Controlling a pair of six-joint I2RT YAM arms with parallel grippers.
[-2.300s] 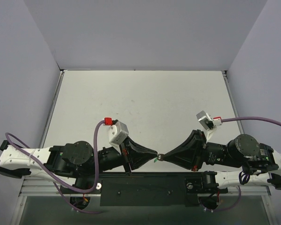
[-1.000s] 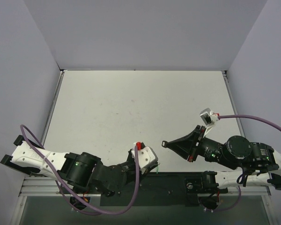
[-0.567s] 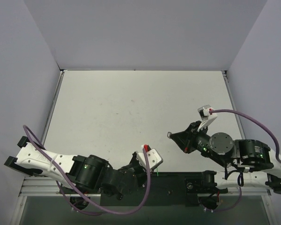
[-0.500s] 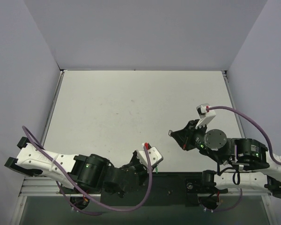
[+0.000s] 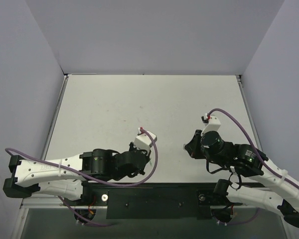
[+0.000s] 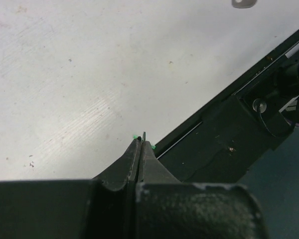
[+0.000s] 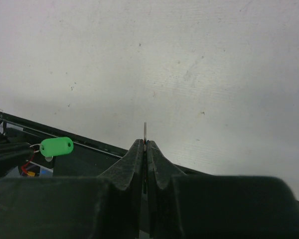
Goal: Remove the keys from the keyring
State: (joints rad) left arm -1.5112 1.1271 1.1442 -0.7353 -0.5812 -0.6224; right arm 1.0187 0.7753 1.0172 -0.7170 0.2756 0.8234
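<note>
At the near edge of the worktop, beside the black rail, the left gripper is pressed together on the green keyring. A little further in, the right gripper is clamped on the thin key, above the worktop. Key and keyring are apart, so I judge the removal done; only putting them down seems left.

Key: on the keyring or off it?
Off: the right gripper pinches the key edge-on, apart from the green keyring at the left gripper.
</note>
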